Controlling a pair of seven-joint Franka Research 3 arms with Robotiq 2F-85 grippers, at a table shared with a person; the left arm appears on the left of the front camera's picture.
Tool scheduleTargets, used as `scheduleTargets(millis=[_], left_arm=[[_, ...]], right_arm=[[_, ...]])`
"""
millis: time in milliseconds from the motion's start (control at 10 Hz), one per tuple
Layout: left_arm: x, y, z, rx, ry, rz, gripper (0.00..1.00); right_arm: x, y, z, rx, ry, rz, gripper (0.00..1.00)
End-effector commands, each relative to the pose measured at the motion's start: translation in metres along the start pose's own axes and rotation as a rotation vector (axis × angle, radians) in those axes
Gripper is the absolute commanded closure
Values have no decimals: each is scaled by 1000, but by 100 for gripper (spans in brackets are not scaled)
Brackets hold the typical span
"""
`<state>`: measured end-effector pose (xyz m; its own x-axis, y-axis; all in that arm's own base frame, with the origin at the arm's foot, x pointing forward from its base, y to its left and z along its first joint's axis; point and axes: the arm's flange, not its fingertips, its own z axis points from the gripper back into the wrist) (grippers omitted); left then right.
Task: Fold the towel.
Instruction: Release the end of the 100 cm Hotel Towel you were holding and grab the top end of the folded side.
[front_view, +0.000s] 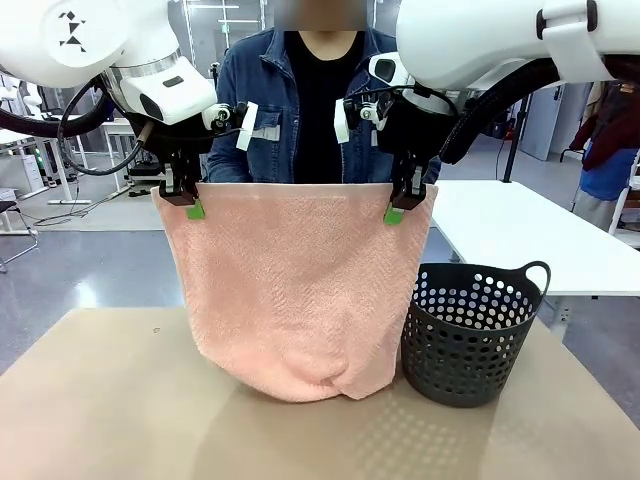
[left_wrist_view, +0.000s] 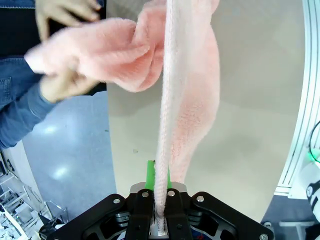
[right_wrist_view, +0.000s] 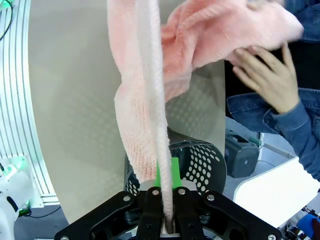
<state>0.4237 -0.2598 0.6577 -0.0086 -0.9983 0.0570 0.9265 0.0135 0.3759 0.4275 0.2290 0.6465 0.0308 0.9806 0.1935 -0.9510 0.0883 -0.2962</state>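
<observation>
The towel (front_view: 295, 290) hangs just beside the basket (front_view: 470, 335), its lower fold resting on the desk (front_view: 110, 400). Above the desk, the left gripper (front_view: 190, 205) and the right gripper (front_view: 397, 210) each pinch a top corner tightly. A person's hand (left_wrist_view: 62, 85) holds the far end. A tug from there could pull the thin edge out of either gripper. Uneven lowering could skew the fold or drape the hem into the basket.
</observation>
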Motion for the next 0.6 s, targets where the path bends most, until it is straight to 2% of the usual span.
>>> scheduleTargets(millis=[0,500], left_arm=[[-1,0,0,0,0,-17,100],[-1,0,0,0,0,-17,100]], right_arm=[[-2,-1,0,-1,1,-4,100],[-2,-1,0,-1,1,-4,100]])
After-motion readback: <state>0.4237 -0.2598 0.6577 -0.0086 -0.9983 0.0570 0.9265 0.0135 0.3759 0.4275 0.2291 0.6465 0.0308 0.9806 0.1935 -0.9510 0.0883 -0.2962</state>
